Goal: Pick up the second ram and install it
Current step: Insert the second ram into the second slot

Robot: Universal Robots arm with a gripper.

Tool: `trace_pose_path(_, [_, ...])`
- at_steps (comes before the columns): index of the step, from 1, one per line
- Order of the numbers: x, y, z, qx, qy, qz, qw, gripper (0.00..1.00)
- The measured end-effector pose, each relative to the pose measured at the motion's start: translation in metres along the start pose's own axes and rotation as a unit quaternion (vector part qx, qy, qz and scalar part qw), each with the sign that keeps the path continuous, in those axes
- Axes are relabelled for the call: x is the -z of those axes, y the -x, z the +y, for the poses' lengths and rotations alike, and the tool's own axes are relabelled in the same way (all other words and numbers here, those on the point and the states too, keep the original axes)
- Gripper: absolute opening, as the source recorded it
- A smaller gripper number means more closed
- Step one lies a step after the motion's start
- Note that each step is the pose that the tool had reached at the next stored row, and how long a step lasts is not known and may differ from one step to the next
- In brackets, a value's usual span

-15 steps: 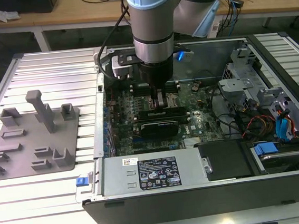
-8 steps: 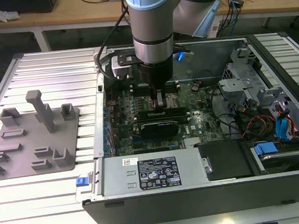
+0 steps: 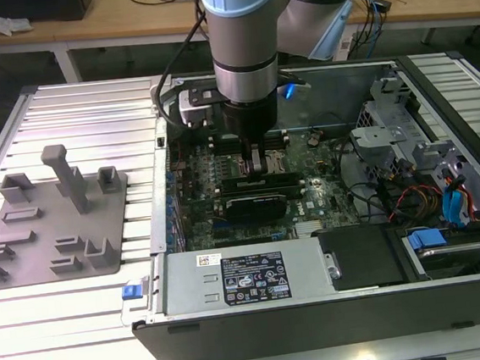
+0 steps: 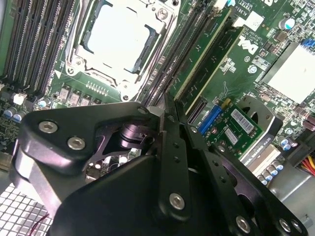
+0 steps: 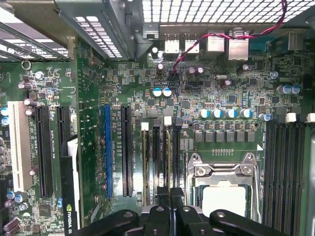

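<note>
You had one gripper (image 3: 258, 163) over one open computer case (image 3: 322, 325), beside one grey plate (image 3: 49, 224) at frame left.

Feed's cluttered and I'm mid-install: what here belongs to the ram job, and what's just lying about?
Job: gripper, closed on the ram at its slot.
Lying about: grey plate, black card, power supply, CPU socket.

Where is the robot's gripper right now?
In the exterior view the gripper is down inside the open computer case, over the motherboard, just behind the black card.
</note>
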State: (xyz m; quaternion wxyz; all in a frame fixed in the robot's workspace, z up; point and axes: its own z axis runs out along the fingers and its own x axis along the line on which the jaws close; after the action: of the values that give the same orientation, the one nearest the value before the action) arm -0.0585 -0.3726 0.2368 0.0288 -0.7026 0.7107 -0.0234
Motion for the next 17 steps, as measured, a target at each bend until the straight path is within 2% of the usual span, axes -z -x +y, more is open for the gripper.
trace_pose_path(4, [-0.0009,0.0002,0.0005,0.0,-0.0004,0.0,1.0,0.09])
trace_pose_path(6, [-0.001,0.0003,0.0005,0.0,-0.0009,-0.0013,1.0,0.09])
trace_pose_path(17, [-0.0044,0.0003,0.0012,0.0,-0.0014,-0.0014,1.0,0.09])
